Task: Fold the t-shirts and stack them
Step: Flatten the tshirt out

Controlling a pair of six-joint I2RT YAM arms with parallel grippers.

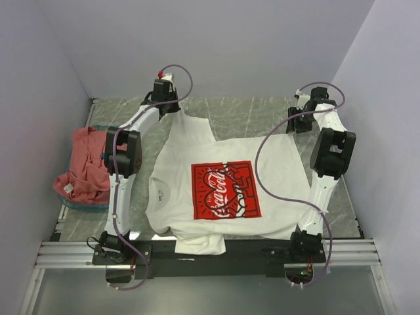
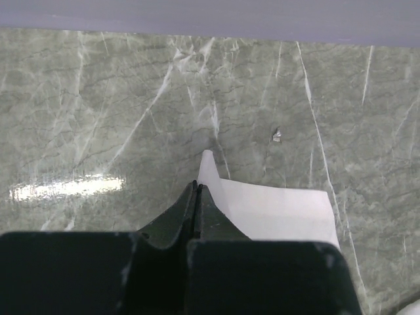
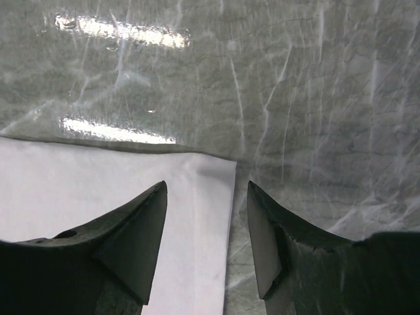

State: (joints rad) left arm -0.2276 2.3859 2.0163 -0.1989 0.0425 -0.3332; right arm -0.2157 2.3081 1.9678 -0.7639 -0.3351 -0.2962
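Pinching white t-shirt (image 1: pixel 223 190) corner: left jaws; right jaws apart.

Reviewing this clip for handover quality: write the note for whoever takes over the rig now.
Left gripper: shut on a far corner of the white cloth t-shirt with red Coca-Cola print.
Right gripper: open, straddling its other far corner.
That shirt lies spread on the green marble table; the salmon-red cloth t-shirt sits crumpled in the teal plastic basket.
Done: nothing folded. Left: fold both, stack.

Counted were one white t-shirt (image 1: pixel 282 177), one salmon-red t-shirt (image 1: pixel 84 161), one teal basket (image 1: pixel 82 205) and two arms: left arm (image 1: pixel 122 154), right arm (image 1: pixel 332 154).
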